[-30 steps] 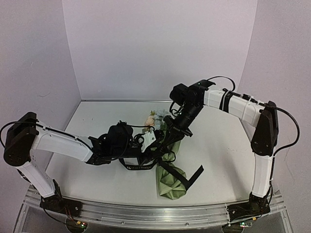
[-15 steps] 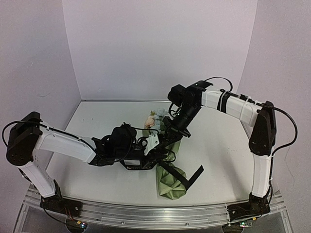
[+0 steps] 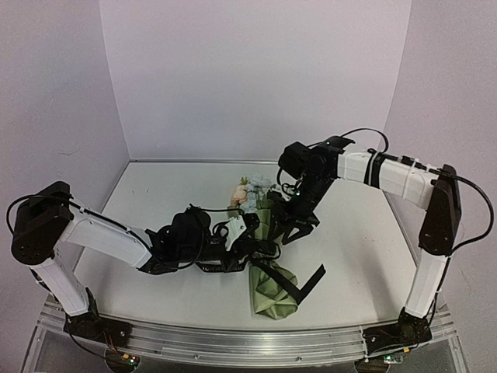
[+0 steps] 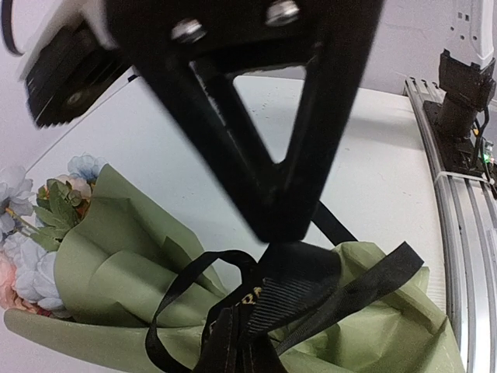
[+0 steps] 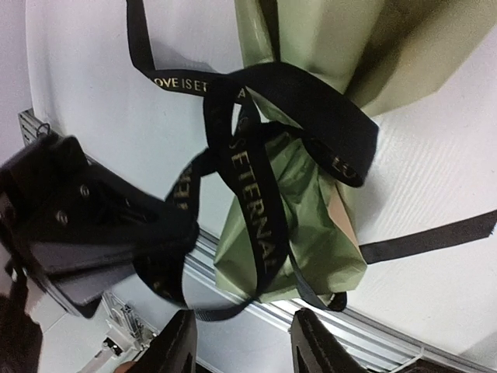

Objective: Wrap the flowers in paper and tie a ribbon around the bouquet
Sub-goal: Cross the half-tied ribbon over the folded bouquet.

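The bouquet [image 3: 272, 294] lies on the white bench [image 3: 353, 256], with its closed end nearest the front edge. The black ribbon [image 5: 247, 203] with pale letters loops loosely over the green paper [image 4: 116, 264]. One loose end of it lies flat on the bench to the right. The left hand [image 3: 250, 247] is low at the bouquet's left side, squeezed tight on a bit of the ribbon. The right hand [image 5: 245, 315] hangs just above the bouquet's middle, its fingers apart and holding nothing. At the far end the pink and pale blue flowers [image 3: 250, 190] poke out of the paper.
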### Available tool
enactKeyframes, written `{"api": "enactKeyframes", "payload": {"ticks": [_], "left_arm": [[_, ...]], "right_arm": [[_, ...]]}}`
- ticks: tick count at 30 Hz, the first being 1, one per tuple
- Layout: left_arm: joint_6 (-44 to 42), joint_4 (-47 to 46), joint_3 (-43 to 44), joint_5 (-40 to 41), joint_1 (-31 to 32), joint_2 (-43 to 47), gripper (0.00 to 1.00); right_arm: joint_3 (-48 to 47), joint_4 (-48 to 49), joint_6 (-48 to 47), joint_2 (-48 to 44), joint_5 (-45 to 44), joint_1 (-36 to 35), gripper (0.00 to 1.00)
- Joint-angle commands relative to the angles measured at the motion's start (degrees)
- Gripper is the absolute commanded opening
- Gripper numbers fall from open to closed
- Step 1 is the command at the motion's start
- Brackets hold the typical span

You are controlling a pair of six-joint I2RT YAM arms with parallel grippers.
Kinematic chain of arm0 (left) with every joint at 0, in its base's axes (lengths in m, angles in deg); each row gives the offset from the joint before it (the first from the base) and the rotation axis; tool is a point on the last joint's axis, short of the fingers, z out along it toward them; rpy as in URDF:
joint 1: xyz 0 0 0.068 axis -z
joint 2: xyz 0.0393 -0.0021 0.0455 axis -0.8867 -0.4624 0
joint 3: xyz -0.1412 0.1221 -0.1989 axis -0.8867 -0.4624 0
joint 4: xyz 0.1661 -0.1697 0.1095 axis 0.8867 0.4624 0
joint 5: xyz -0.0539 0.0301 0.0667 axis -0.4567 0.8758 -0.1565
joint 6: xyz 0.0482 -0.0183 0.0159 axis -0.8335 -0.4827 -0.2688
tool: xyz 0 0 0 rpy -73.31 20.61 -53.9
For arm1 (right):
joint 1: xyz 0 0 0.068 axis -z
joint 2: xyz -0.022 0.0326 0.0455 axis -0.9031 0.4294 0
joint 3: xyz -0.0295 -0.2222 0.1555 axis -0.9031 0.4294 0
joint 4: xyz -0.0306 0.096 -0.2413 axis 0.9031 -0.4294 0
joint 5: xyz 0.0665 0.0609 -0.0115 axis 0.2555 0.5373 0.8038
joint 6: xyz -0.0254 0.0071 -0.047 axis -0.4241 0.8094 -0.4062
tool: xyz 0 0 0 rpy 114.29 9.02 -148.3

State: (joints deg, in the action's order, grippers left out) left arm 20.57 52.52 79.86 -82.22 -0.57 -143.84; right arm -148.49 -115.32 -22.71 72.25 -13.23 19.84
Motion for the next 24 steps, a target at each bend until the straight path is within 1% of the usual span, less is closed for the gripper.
{"api": "enactKeyframes", "payload": {"ticks": [1, 4, 9, 14, 17, 20, 24], "left_arm": [[4.4, -8.4, -2.4, 2.8, -0.2, 1.5, 0.02], [5.7, -9.2, -3.1, 3.1, -0.4, 1.7, 0.02], [7.4, -10.1, -3.7, 3.4, -0.7, 1.8, 0.02], [7.9, -10.3, -3.7, 2.8, -1.0, 1.5, 0.02], [8.0, -10.2, -3.8, 2.8, -1.1, 1.5, 0.02], [7.9, -9.8, -3.8, 2.8, -1.3, 1.8, 0.02], [7.8, -9.2, -3.9, 2.7, -1.7, 2.2, 0.02]], "right_arm": [[4.5, 2.8, -5.0, -8.9, -5.9, -0.3, 0.50], [9.4, 4.1, -6.5, -12.6, -7.7, -0.3, 0.58], [18.0, 6.8, -10.6, -17.3, -8.1, -1.6, 0.57], [22.4, 9.2, -15.9, -17.6, -9.6, -5.4, 0.53], [24.2, 11.4, -18.5, -16.8, -10.5, -7.8, 0.46], [25.5, 13.9, -17.8, -15.1, -10.2, -8.8, 0.40], [26.9, 16.7, -16.9, -13.4, -10.7, -10.1, 0.39]]}}
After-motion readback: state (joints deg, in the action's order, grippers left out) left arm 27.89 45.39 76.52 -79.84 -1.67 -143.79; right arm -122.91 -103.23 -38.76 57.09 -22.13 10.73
